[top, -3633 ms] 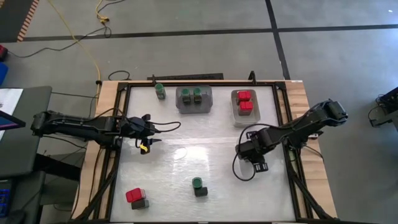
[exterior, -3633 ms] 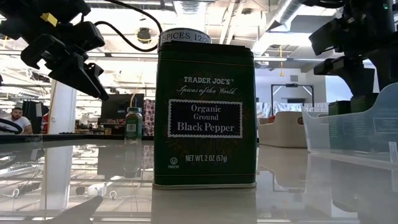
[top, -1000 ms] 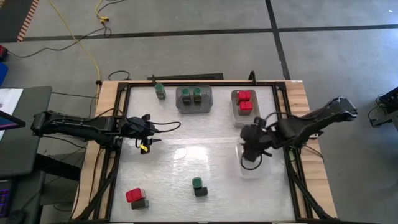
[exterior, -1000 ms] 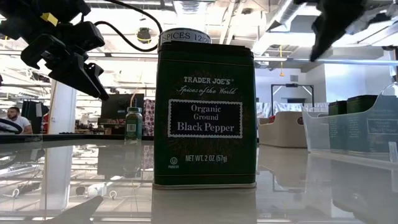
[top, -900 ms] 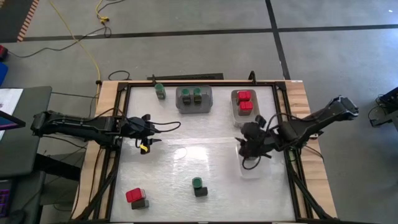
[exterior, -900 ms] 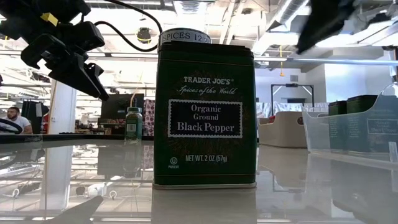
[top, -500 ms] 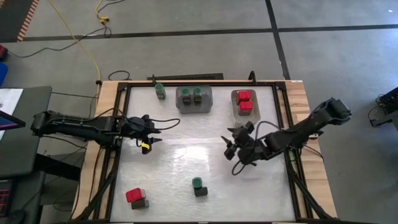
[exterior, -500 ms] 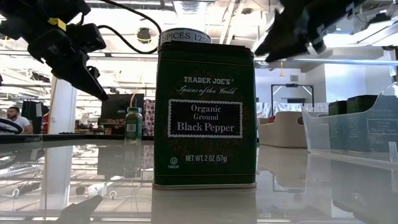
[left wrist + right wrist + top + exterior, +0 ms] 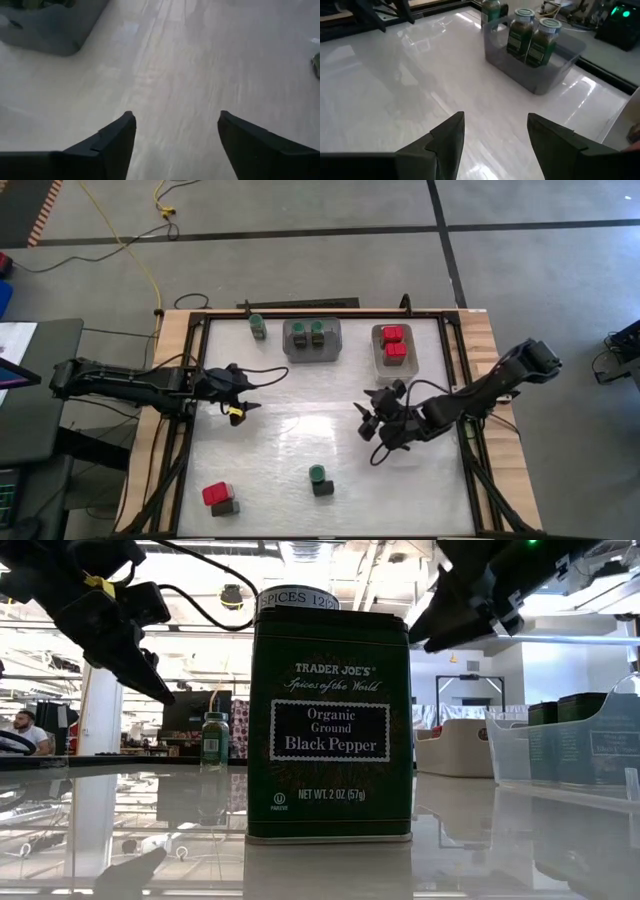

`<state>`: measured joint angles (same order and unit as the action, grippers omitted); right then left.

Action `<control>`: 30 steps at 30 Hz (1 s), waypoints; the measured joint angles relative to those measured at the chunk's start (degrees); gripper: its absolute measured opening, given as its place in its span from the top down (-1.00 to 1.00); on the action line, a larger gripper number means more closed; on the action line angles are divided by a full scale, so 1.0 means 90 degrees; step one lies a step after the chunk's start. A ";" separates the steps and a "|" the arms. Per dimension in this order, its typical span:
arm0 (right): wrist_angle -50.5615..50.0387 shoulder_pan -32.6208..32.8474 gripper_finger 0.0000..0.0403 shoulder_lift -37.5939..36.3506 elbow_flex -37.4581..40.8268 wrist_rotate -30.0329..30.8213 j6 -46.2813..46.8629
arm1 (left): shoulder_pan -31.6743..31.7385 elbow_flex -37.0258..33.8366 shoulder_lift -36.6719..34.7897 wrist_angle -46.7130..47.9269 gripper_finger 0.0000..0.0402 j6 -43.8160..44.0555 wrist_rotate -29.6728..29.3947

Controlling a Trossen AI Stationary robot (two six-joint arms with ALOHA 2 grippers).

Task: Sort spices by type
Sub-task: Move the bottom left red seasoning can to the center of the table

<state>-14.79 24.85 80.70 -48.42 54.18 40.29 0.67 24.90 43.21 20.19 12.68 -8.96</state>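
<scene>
Two grippers, both empty, jaws parted over the white worktop (image 9: 300, 430).
The green-lidded jar behind a dark tin (image 9: 319, 479) stands near the front edge; the right gripper (image 9: 372, 418) is nearer (left gripper (image 9: 238, 410) farther), jar and tin upright.

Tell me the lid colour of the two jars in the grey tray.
Green lids on both jars in the grey tray; the right wrist view shows it best.

Non-task items: table fittings and surroundings.
Grey tray (image 9: 311, 352) and clear tray (image 9: 379, 367) sit at the table's (image 9: 300, 425) far edge (well apart); a yellow cable (image 9: 137, 253) crosses the floor; a person (image 9: 28, 725) sits beyond.
</scene>
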 joint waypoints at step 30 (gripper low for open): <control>-0.0665 0.0188 -0.21 -0.0307 -0.0005 -0.0020 -0.0362 | -0.2979 0.3587 0.2349 0.6457 -0.38 0.5703 0.1399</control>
<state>-20.77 26.55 77.93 -48.47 54.00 37.04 -26.14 57.18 64.35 78.30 64.00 3.63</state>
